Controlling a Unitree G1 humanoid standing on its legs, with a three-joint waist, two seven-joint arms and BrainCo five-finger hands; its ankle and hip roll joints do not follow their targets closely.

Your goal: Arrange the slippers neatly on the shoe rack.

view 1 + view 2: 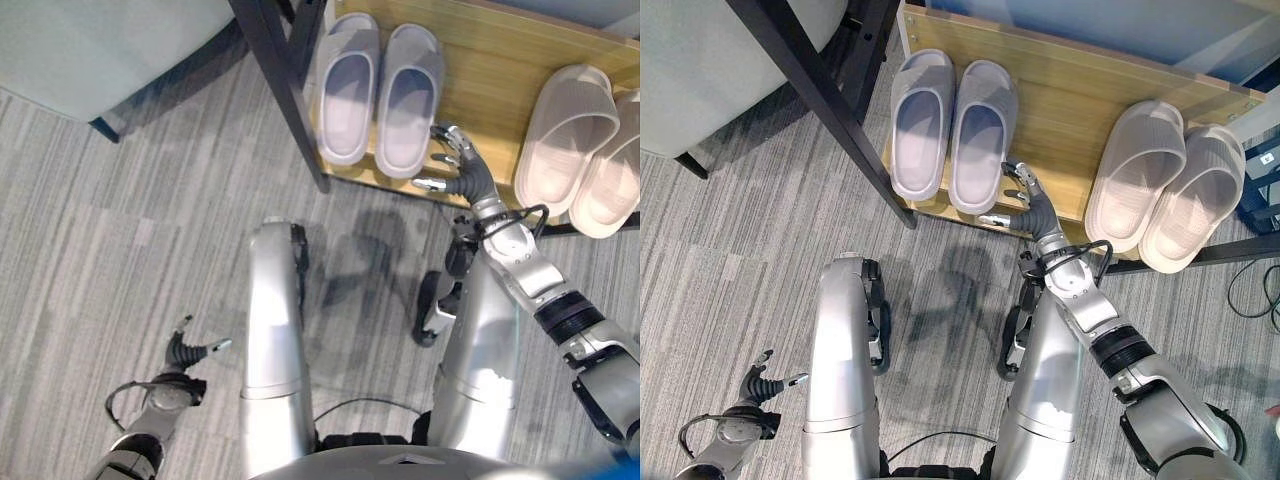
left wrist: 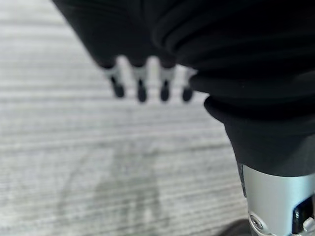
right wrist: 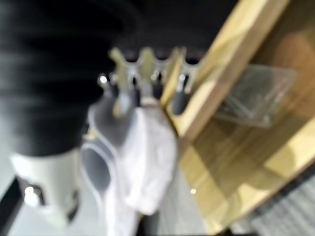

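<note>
A wooden rack (image 1: 1080, 110) is seen at twelve o'clock in the eye views, with a dark frame post (image 1: 820, 95) slanting across at eleven o'clock. Two pairs of slippers are set on its shelf: a grey pair (image 1: 952, 130) at twelve o'clock and a beige pair (image 1: 1165, 185) at two o'clock, each pair side by side with toes pointing away from the robot. The right hand (image 1: 1028, 212) is held at the shelf's front edge, just beside the heel of the nearer grey slipper; its fingers (image 1: 448, 133) are spread and loosely bent, and nothing is gripped. The left hand (image 1: 185, 350) is hung low at eight o'clock over the grey carpet (image 1: 110, 230), its fingers (image 2: 141, 91) straight and empty.
</note>
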